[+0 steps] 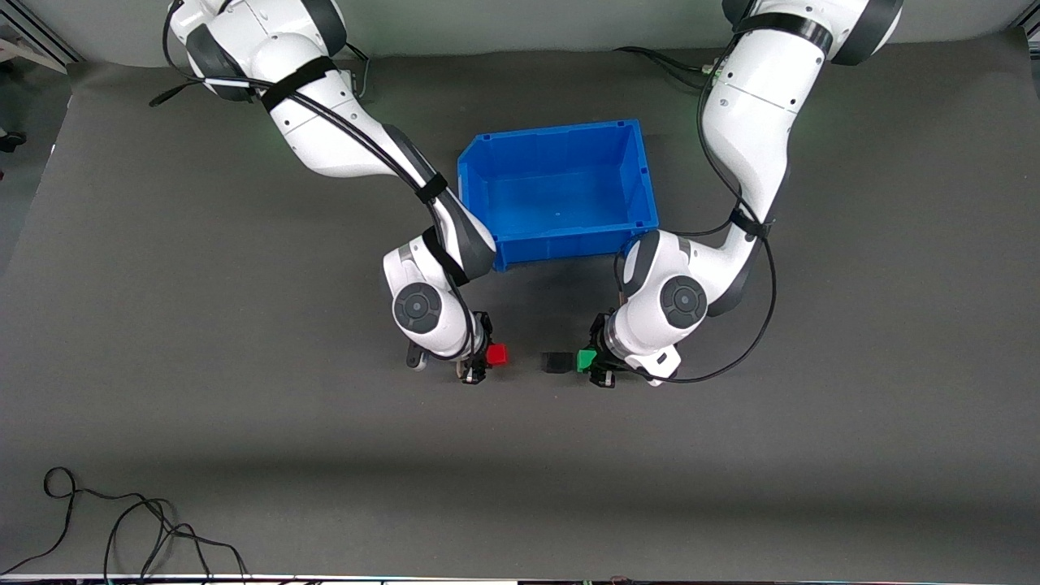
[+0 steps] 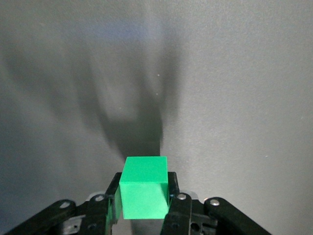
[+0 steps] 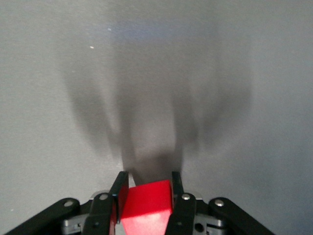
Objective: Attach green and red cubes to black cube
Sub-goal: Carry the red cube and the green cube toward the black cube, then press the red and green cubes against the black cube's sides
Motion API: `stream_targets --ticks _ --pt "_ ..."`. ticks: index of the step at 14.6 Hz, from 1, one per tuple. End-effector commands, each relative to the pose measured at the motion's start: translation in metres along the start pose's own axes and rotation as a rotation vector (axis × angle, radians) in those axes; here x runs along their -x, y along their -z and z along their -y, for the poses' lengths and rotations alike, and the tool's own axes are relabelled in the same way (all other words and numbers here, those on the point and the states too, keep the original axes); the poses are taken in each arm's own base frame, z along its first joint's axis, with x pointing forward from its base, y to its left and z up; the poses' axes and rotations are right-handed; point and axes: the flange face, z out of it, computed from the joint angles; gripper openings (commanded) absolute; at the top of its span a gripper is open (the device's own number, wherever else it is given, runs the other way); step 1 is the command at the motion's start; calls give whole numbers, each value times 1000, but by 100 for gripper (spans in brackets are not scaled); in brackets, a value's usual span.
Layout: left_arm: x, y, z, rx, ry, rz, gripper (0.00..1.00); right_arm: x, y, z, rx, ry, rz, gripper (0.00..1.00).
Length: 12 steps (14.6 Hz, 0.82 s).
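The left gripper (image 1: 599,363) clamps the green cube (image 1: 586,360) just beside the black cube (image 1: 556,362) on the grey mat (image 1: 244,406), nearer the camera than the blue bin (image 1: 561,191). The right gripper (image 1: 479,357) grips the red cube (image 1: 496,354), apart from the black one toward the left arm's end. A skewed approach would likely shove the loose black cube (nothing pins it) instead of joining.

A robotics lab: two white arms (image 1: 341,138) mounted over a grey mat (image 1: 162,325), loose cables (image 1: 122,528) trailing.

Blue bin (image 1: 642,175) on grey mat (image 1: 853,366); loose cable (image 1: 122,528).
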Motion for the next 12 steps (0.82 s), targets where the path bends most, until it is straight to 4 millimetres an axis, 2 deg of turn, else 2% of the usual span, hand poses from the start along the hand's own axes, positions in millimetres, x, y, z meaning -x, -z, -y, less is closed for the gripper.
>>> stream_targets --ticks 1,3,4,8,12 --pt "8 -8 -8 23 45 0 3 18 5 3 -16 -58 -27 0" --pt "13 -13 -6 34 41 -2 3 27 3 0 -31 -82 -58 0" --pt "16 -13 -5 38 36 0 3 39 -1 -10 -42 -70 -68 0" --pt "26 -16 1 34 22 2 3 63 -9 -30 -56 -76 -76 0" --pt "31 -18 4 33 26 3 3 79 -12 -38 -77 -91 -70 0"
